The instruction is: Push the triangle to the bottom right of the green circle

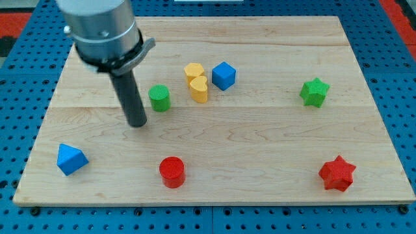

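Observation:
The blue triangle (70, 159) lies near the board's bottom left corner. The green circle (159, 98) stands left of centre in the upper half. My tip (138, 123) rests on the board just left of and slightly below the green circle, close to it but apart. The triangle is well below and to the left of my tip.
A yellow heart-like block (199, 88) and a yellow hexagon (193, 71) stand right of the green circle, next to a blue cube (223, 75). A red circle (172, 172) is at bottom centre, a red star (337, 173) at bottom right, a green star (314, 91) at right.

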{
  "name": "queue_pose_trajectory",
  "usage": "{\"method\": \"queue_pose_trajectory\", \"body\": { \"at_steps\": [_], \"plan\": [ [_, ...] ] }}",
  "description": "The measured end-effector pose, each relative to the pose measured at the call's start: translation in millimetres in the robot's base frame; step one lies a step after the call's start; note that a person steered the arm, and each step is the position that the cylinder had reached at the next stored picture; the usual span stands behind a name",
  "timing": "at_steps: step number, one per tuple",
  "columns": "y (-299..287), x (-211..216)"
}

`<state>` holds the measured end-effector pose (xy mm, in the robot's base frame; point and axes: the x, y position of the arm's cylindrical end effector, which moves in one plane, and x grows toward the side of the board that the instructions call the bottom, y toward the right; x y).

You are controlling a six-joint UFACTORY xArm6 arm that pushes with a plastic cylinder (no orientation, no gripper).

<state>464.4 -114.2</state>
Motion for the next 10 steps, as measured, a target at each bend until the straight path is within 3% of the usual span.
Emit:
{"method": "queue_pose_trajectory", "body": {
  "at_steps": [1,3,4,5,6,7,9,10],
  "plan": [
    [26,-7],
    [-60,119],
    [-148,133],
    [-128,89],
    [-25,38],
    [57,37],
    [-105,98],
    [-152,106]
  ]
}}
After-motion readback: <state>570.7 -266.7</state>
